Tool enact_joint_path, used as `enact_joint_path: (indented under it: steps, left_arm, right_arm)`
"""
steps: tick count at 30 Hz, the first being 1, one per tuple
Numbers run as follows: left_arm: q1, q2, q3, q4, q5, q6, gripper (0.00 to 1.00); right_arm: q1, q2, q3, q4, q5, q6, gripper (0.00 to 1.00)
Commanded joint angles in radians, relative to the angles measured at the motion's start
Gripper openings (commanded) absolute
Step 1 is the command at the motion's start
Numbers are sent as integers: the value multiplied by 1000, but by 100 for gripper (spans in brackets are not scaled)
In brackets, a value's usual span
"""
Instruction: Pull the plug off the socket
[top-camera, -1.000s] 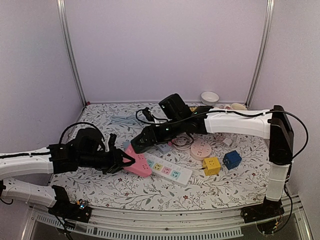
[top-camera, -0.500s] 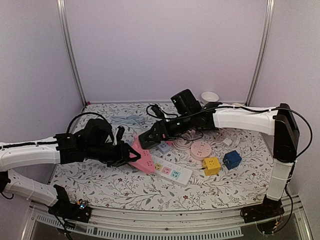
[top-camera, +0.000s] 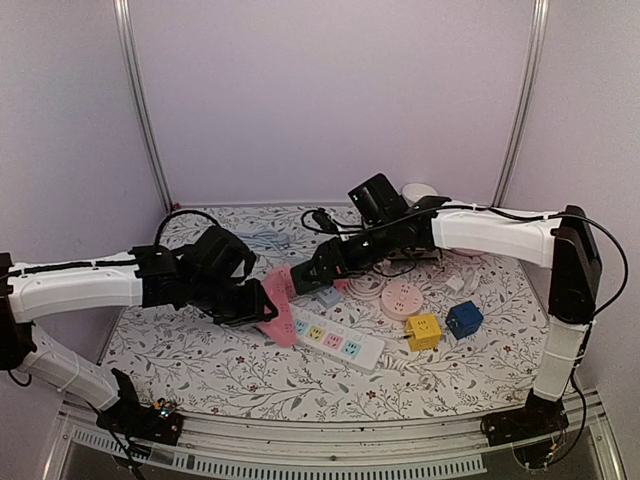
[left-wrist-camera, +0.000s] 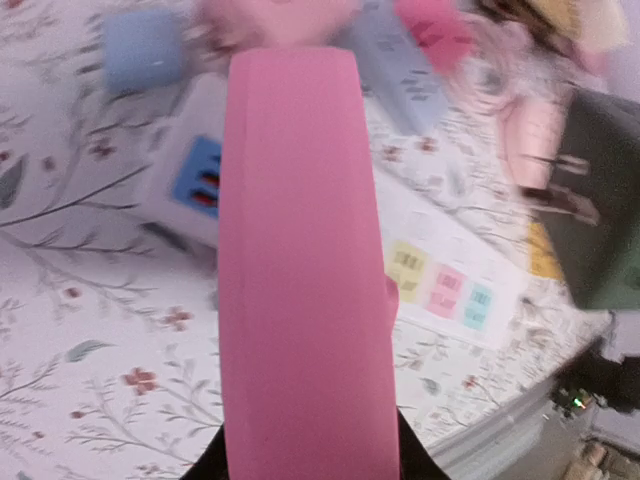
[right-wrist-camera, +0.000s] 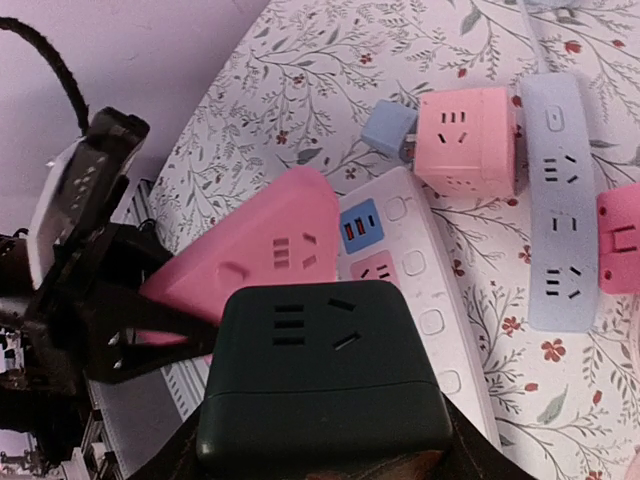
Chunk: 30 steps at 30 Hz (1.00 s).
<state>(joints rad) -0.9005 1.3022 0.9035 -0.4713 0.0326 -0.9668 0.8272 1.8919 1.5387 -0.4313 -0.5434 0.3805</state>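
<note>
My left gripper (top-camera: 262, 308) is shut on a pink triangular socket block (top-camera: 279, 303) and holds it tilted above the floral table. In the left wrist view the pink block (left-wrist-camera: 300, 280) fills the middle, with the gripper (left-wrist-camera: 308, 458) clamped on its near end. My right gripper (top-camera: 302, 279) is shut on a dark green cube plug (top-camera: 310, 272), just right of the pink block. In the right wrist view the cube (right-wrist-camera: 322, 360) sits in my right gripper (right-wrist-camera: 320, 445), with the pink block's (right-wrist-camera: 262, 248) outlet face showing behind it, apart from the cube.
A white power strip (top-camera: 338, 338) lies under both grippers. Around it are a yellow cube (top-camera: 423, 331), a blue cube (top-camera: 464, 319), a round pink socket (top-camera: 402, 299), a pink cube (right-wrist-camera: 465, 140), a lavender strip (right-wrist-camera: 563, 200) and black cables. A white bowl (top-camera: 419, 193) stands at the back.
My left arm moved right and toward the back, carrying the pink block. My right gripper drew back to the right with the dark cube, so the two now sit apart.
</note>
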Motion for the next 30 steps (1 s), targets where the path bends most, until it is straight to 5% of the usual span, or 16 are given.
enact_joint_path:
  steps: [1, 10, 11, 13, 14, 15, 16, 18, 26, 30]
  left_arm:
    - [54, 123, 36, -400, -248, -60, 0]
    - [82, 16, -12, -232, -200, -15, 0]
    - [94, -5, -26, -218, -196, -8, 8]
    - [120, -44, -44, -208, -200, -1, 44]
    - [133, -63, -47, -214, -200, 2, 60]
    - [147, -79, -49, -220, -202, 4, 88]
    - [158, -95, -49, -228, -204, 9, 96]
    - [176, -119, -38, -258, -218, 17, 97]
    - [217, -185, 112, -460, -362, 63, 97]
    - [395, -242, 63, -346, -285, 158, 97]
  right_arm:
    - [65, -61, 84, -173, 246, 43, 3]
    - [-55, -120, -20, -216, 287, 29, 9]
    - [-63, -128, -63, -198, 305, 23, 15]
    - [-94, -152, -143, -153, 318, 21, 35]
    - [-108, -166, -178, -131, 325, 23, 52]
    - [-120, -182, -203, -110, 338, 23, 68]
    - [-125, -203, -221, -93, 353, 20, 84]
    - [-134, -232, -233, -88, 387, 7, 100]
    - [-252, -427, -343, -62, 521, -9, 99]
    - [-332, -570, -495, 31, 759, -51, 99]
